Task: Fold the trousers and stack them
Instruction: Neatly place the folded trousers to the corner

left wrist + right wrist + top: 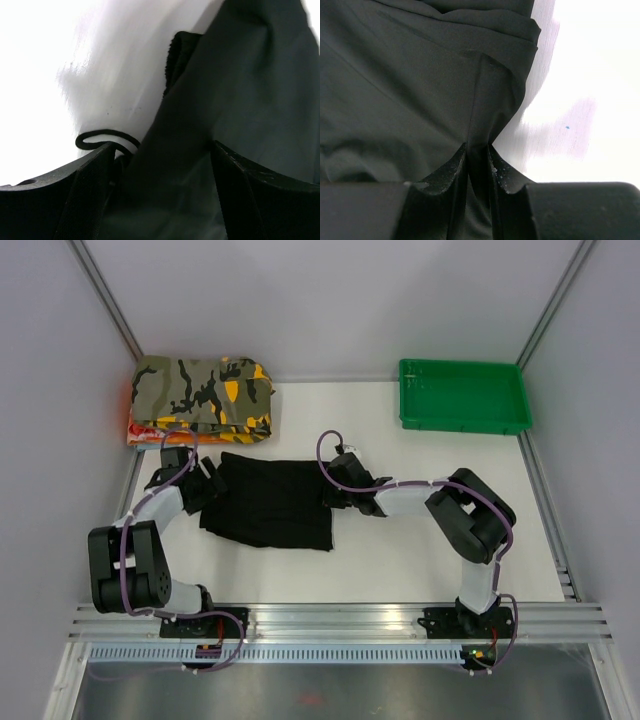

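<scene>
1. The trousers (268, 502) are lying on the white table (400, 560) between the two arms. They are sitting just in front of the folded camouflage garment (203, 398) and well apart from the green tray (410, 395).
2. They are showing as a plain black, matte, roughly rectangular bundle with no pattern. The near edge is running unevenly.
3. In the right wrist view the soft fabric (410, 90) is looking smooth and dark grey, with several layered edges stacking at its upper right corner.
4. The right gripper (476, 150) is pinching a raised ridge of cloth at the bundle's right edge, its jaws standing narrow with the fold between them.
5. The left gripper (162, 150) is sitting at the bundle's left edge with its fingers (90, 185) spread wide. Cloth (240, 100) is lying loosely between them without being squeezed.
6. A thin black cord loop (105, 136) is resting on the table just beside one of the left fingers.
</scene>
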Controlling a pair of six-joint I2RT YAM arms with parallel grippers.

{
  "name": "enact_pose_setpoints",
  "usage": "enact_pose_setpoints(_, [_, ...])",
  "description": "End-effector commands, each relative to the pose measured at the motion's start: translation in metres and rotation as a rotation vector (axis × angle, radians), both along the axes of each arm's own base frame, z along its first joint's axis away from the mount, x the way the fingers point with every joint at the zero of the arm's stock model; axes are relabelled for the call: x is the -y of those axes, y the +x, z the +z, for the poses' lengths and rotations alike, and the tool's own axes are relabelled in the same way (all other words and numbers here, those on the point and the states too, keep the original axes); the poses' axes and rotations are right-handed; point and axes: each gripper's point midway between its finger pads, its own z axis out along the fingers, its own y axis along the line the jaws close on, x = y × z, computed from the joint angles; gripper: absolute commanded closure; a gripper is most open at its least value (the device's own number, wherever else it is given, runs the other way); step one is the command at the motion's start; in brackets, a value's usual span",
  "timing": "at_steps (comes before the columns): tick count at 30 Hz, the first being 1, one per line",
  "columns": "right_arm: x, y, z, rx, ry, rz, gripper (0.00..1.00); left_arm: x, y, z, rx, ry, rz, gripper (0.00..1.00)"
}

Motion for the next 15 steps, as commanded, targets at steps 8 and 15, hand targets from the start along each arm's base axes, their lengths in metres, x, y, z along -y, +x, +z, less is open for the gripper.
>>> enact_pose_setpoints(8, [-0.002,-0.003,0.001,-0.027,-0.026,0.026,0.74,0.010,-0.002,-0.038,-0.084,-0.081,0.059,0.15])
enact_pose_setpoints(15, [-0.004,0.000,0.006,-0.021,-0.028,0.031,0.75,0.024,-0.010,-0.050,-0.086,-0.145,0.041,0.27])
